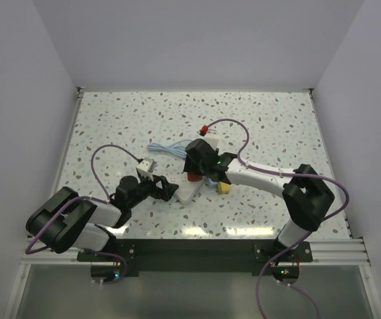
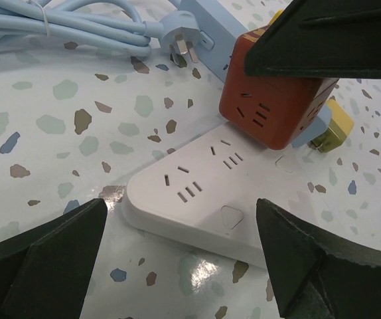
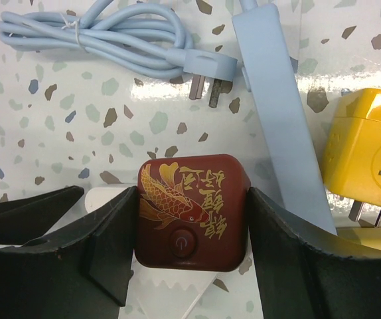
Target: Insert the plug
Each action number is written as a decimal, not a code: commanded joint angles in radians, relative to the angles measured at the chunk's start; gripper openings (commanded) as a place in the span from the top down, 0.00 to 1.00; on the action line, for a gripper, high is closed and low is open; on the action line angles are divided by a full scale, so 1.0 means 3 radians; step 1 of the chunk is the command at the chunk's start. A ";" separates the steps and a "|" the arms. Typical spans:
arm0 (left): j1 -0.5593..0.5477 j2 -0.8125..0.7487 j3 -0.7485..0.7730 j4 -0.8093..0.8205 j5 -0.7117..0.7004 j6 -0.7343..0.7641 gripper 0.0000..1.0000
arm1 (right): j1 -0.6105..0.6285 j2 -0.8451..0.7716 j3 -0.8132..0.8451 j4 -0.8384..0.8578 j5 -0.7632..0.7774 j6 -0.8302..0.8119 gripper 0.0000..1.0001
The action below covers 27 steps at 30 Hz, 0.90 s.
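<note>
Two flat sides of dark-red koi-printed cube plug (image 3: 190,193) pinched by R gripper (image 3: 187,229); rigid, glossy, prob. light, so hold it square. L gripper (image 2: 180,249) wide, empty, by white plastic strip (image 2: 197,196).

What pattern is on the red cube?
A gold koi and gold characters on the dark red cube, clearest in the right wrist view.

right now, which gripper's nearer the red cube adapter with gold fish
Right: the right gripper clasps the red cube adapter; the left gripper is open by the white power strip.
</note>
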 commanded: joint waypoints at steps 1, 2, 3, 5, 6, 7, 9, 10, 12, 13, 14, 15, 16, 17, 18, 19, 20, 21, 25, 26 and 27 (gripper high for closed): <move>0.0031 0.0030 0.0040 0.0259 0.0034 0.0098 0.00 | 0.0172 0.0392 -0.0267 -0.0821 -0.0028 -0.0012 1.00; 0.0031 0.0030 0.0045 0.0254 0.0034 0.0093 0.00 | 0.0202 0.0357 -0.0283 -0.0816 -0.0002 0.0008 1.00; 0.0036 0.0025 0.0045 0.0259 0.0039 0.0093 0.00 | 0.0218 0.0336 -0.0328 -0.0816 0.0029 0.0024 1.00; 0.0041 0.0025 0.0040 0.0254 0.0039 0.0093 0.00 | 0.0294 0.0285 -0.0365 -0.0842 0.0146 0.0090 1.00; 0.0036 0.0025 0.0040 0.0259 0.0034 0.0093 0.00 | 0.0325 0.0270 -0.0385 -0.0852 0.0187 0.0121 1.00; 0.0041 0.0030 0.0040 0.0259 0.0034 0.0093 0.00 | 0.0391 0.0254 -0.0395 -0.0857 0.0263 0.0166 1.00; 0.0036 0.0025 0.0034 0.0259 0.0029 0.0093 0.00 | 0.0438 0.0213 -0.0441 -0.0867 0.0325 0.0233 1.00; 0.0041 0.0030 0.0039 0.0259 0.0029 0.0093 0.00 | 0.0463 0.0193 -0.0467 -0.0862 0.0336 0.0243 1.00; 0.0046 0.0045 0.0040 0.0264 0.0034 0.0093 0.00 | 0.0479 0.0157 -0.0558 -0.0781 0.0341 0.0279 1.00; 0.0041 0.0056 0.0045 0.0259 0.0034 0.0093 0.00 | 0.0479 0.0147 -0.0589 -0.0740 0.0331 0.0279 1.00; 0.0046 0.0061 0.0045 0.0264 0.0039 0.0088 0.00 | 0.0479 0.0152 -0.0620 -0.0684 0.0326 0.0284 1.00; 0.0041 0.0061 0.0045 0.0269 0.0044 0.0088 0.00 | 0.0479 0.0152 -0.0666 -0.0658 0.0320 0.0295 1.00; 0.0046 0.0061 0.0045 0.0269 0.0044 0.0088 0.00 | 0.0484 0.0147 -0.0682 -0.0643 0.0330 0.0310 1.00; 0.0046 0.0061 0.0045 0.0274 0.0044 0.0088 0.00 | 0.0494 0.0147 -0.0692 -0.0632 0.0341 0.0320 1.00; 0.0041 0.0056 0.0040 0.0274 0.0044 0.0083 0.00 | 0.0520 0.0152 -0.0717 -0.0637 0.0407 0.0361 1.00; 0.0046 0.0036 0.0040 0.0269 0.0050 0.0078 0.00 | 0.0530 0.0142 -0.0728 -0.0642 0.0428 0.0371 1.00; 0.0041 0.0020 0.0034 0.0259 0.0045 0.0078 0.00 | 0.0535 0.0137 -0.0743 -0.0632 0.0448 0.0387 1.00; 0.0046 0.0005 0.0024 0.0249 0.0039 0.0078 0.00 | 0.0535 0.0126 -0.0768 -0.0612 0.0509 0.0412 1.00; 0.0046 -0.0133 -0.0001 0.0172 -0.0001 0.0088 0.00 | 0.0535 0.0085 -0.0713 -0.0571 0.0719 0.0407 1.00; 0.0046 -0.0159 -0.0001 0.0152 -0.0007 0.0083 0.00 | 0.0535 0.0090 -0.0647 -0.0566 0.0760 0.0392 1.00; 0.0041 -0.0220 -0.0011 0.0136 -0.0007 0.0088 0.00 | 0.0535 0.0096 -0.0610 -0.0566 0.0806 0.0361 1.00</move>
